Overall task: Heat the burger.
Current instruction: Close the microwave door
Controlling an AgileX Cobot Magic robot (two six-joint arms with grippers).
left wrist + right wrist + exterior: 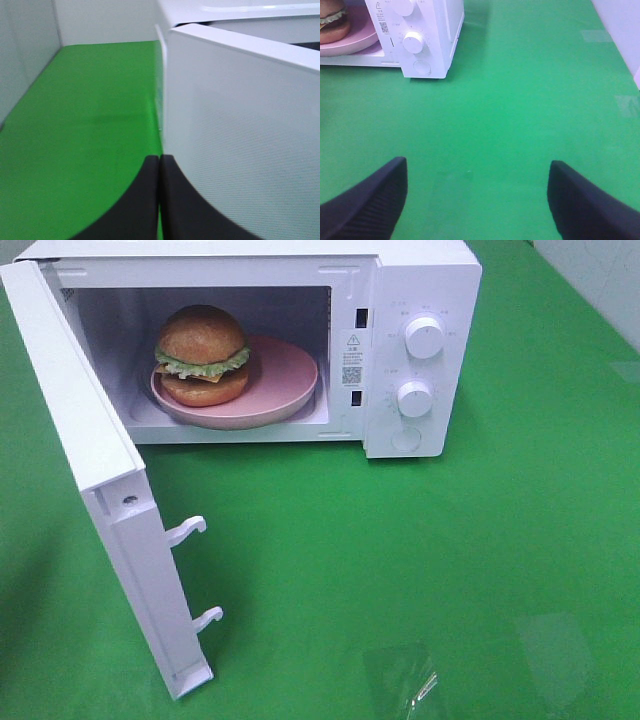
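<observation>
The burger (203,368) with its brown bun, lettuce and cheese sits on a shallow pink bowl (285,380) inside the white microwave (420,280). The microwave door (90,490) stands wide open toward the front left. Neither arm shows in the high view. In the left wrist view my left gripper (160,200) is shut with nothing in it, right beside the outer face of the door (240,140). In the right wrist view my right gripper (476,200) is open and empty over the green cloth, well in front of the microwave (430,35); the burger (332,22) shows at the edge.
Two white knobs (424,337) (414,398) and a round button (406,440) sit on the microwave's right panel. Two latch hooks (190,530) stick out of the door's edge. Green cloth (420,570) covers the table; a white wall stands at the far right.
</observation>
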